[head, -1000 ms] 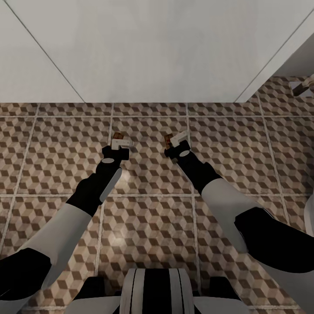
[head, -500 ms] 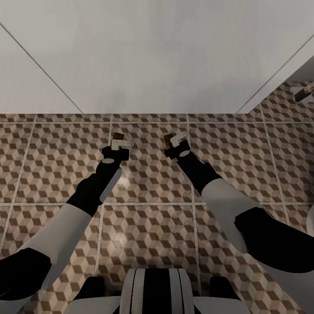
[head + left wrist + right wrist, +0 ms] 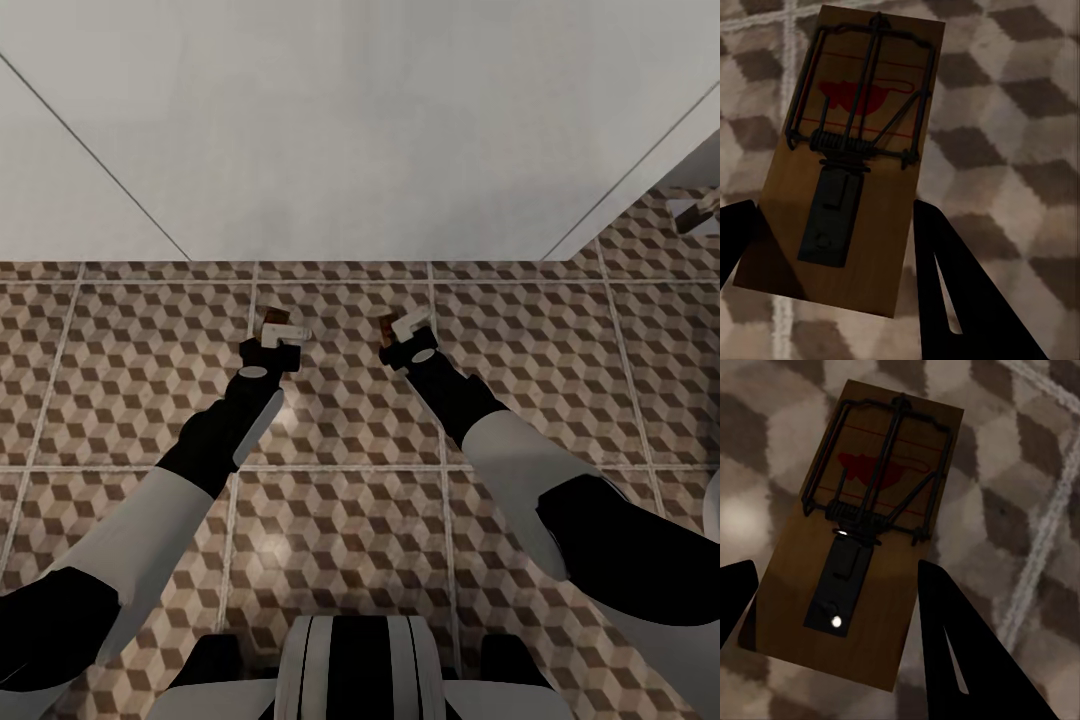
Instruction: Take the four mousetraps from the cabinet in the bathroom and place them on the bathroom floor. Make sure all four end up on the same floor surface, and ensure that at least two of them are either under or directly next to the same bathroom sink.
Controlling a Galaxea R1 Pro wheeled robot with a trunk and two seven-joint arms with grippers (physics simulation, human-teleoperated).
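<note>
Both arms hang low over the bathroom floor (image 3: 130,340), so this looks like the set-down step. The left gripper (image 3: 832,247) and right gripper (image 3: 832,607) each have jaws clamped on a mousetrap (image 3: 847,150) (image 3: 862,525). Each board's long axis runs along the fingers, bait end nearest the gripper. Next: lower, then release.

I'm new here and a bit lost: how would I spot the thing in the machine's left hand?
Look at the cube-patterned brown tile floor below the white wall. Above it the left hand holds a mousetrap: a flat brown wooden board with a black wire spring bar and a red mark. Its twin is in the right hand.
</note>
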